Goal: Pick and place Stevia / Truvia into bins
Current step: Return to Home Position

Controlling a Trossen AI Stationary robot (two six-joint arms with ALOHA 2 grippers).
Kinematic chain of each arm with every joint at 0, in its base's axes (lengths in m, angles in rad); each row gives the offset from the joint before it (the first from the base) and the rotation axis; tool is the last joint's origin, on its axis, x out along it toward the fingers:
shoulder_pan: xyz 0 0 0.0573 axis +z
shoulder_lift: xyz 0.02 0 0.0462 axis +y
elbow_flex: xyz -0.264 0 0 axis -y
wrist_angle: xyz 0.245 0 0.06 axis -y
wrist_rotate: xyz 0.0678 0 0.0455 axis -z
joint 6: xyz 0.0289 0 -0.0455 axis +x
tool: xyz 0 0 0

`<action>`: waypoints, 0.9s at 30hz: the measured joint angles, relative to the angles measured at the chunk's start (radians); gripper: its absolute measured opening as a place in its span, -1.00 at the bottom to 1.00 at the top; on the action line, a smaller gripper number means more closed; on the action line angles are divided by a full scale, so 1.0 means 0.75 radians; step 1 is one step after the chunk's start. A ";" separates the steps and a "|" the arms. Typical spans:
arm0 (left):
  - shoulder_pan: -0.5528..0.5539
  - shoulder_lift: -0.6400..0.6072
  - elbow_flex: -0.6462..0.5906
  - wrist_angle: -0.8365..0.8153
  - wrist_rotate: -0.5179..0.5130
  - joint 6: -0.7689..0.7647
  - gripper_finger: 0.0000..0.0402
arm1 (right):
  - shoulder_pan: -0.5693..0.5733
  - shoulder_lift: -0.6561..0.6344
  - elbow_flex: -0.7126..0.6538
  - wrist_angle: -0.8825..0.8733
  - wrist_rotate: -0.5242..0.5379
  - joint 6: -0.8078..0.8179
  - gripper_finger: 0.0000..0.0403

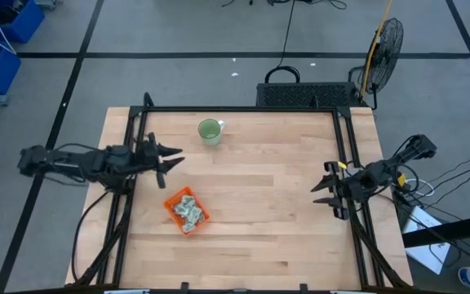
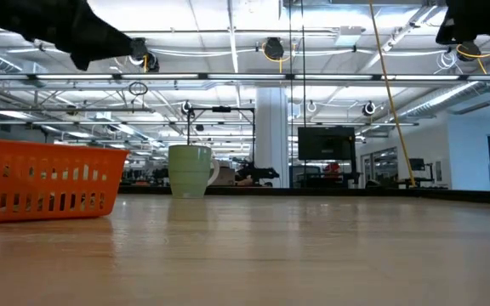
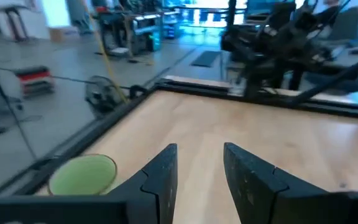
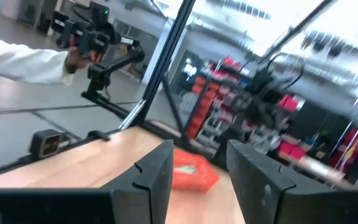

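The orange tray [image 1: 175, 204] sits on the table left of centre, and several pale green and white sachets [image 1: 189, 213] lie inside it. The low view shows only its slotted wall [image 2: 45, 180], and the right wrist view shows it [image 4: 192, 172] beyond the fingers. My left gripper [image 1: 172, 158] hovers open above the table, beyond the tray toward the far-left side, pointing right. My right gripper [image 1: 320, 189] is open near the right edge, pointing left toward the tray. In the wrist views both the left gripper [image 3: 199, 157] and the right gripper [image 4: 199, 155] hold nothing.
A round light-green cup [image 1: 210, 131] stands near the far edge; it also shows in the low view [image 2: 190, 171] and in the left wrist view [image 3: 83, 175]. Bare wood lies between the tray and my right gripper. A black frame rail [image 1: 243, 109] borders the table. A person's white sleeve [image 4: 17, 61] shows beyond the table.
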 joint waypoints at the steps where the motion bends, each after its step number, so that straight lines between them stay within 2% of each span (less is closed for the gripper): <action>1: 0.032 -0.029 -0.002 -0.033 0.052 -0.020 -0.32 | 0.000 -0.002 0.000 -0.020 0.000 0.036 -0.29; 5: 0.088 -0.096 -0.087 -0.033 0.117 -0.014 -0.32 | 0.000 -0.002 0.000 -0.051 0.001 0.108 -0.29; 11: 0.130 -0.222 -0.244 0.099 0.052 0.017 -0.32 | 0.000 -0.010 0.000 -0.055 0.004 0.100 -0.29; 17: 0.137 -0.350 -0.461 0.327 0.185 0.008 -0.32 | 0.000 -0.015 0.002 -0.092 0.020 0.156 -0.29; 19: 0.138 -0.373 -0.512 0.380 0.188 0.016 -0.32 | 0.000 -0.015 0.002 -0.080 0.080 0.162 -0.29; 23: 0.137 -0.378 -0.512 0.328 0.206 0.002 -0.32 | -0.001 -0.014 0.002 -0.077 0.263 0.201 -0.29; 27: 0.137 -0.377 -0.512 0.261 0.223 -0.020 -0.32 | -0.001 -0.014 0.002 -0.078 0.315 0.224 -0.29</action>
